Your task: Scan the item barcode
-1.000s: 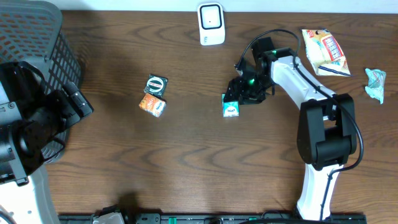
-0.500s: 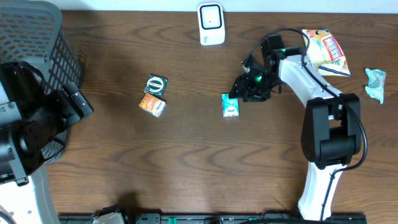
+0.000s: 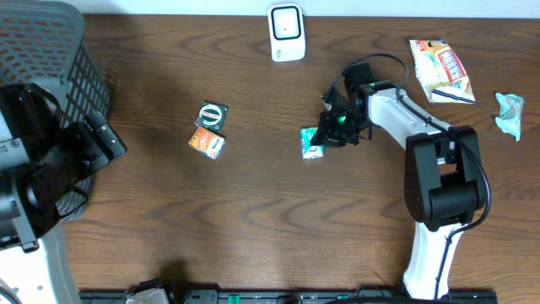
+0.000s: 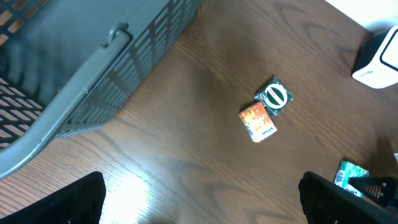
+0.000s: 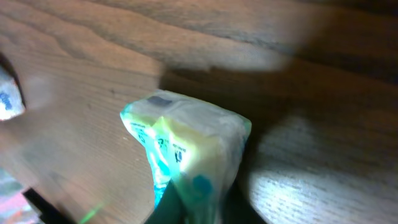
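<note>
One grab looks made and the scan itself is all ahead: my right gripper (image 3: 327, 133) is pinched shut on the edge of the teal packet (image 3: 313, 145), which lies mid-table (image 3: 253, 219), apparently not yet lifted. My left gripper (image 4: 202, 205) hangs spread wide and empty at 9 o'clock by the basket (image 3: 51, 51). From the packet, the scanner (image 3: 286, 33) stands at 12 o'clock by the far edge, bare wood between; the two small packs (image 3: 208, 131) at 9 o'clock and the snack bag (image 3: 439, 69) at 2 o'clock sit well apart.
</note>
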Tool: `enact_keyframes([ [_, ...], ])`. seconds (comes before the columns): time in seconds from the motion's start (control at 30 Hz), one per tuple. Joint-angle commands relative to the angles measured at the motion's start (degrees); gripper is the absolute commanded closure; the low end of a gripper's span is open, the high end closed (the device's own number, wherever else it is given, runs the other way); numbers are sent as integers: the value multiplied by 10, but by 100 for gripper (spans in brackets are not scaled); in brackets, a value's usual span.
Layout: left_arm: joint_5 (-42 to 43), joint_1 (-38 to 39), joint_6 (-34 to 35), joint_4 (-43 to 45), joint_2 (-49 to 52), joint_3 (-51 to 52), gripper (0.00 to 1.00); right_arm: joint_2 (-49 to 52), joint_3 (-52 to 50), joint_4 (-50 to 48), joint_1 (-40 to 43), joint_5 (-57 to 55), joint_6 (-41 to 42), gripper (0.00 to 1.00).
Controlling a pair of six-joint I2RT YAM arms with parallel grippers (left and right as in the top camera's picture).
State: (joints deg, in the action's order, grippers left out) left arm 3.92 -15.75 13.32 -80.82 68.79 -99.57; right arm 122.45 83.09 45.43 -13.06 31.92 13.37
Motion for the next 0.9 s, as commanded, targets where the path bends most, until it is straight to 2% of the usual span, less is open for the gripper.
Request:
enact_keyframes([
  [0.0,-5,-3,1,-1,0,5,2,0,-6,2,3,31,-6,99],
  [0.23,-5,-3,1,-1,0,5,2,0,29,2,44,228,-54,99],
  [0.5,-5,-3,1,-1,0,5,2,0,50,-40,87,566,-144,99],
  [0.87,-5,-3,1,-1,0,5,2,0,53,-92,86,576,-99,99],
])
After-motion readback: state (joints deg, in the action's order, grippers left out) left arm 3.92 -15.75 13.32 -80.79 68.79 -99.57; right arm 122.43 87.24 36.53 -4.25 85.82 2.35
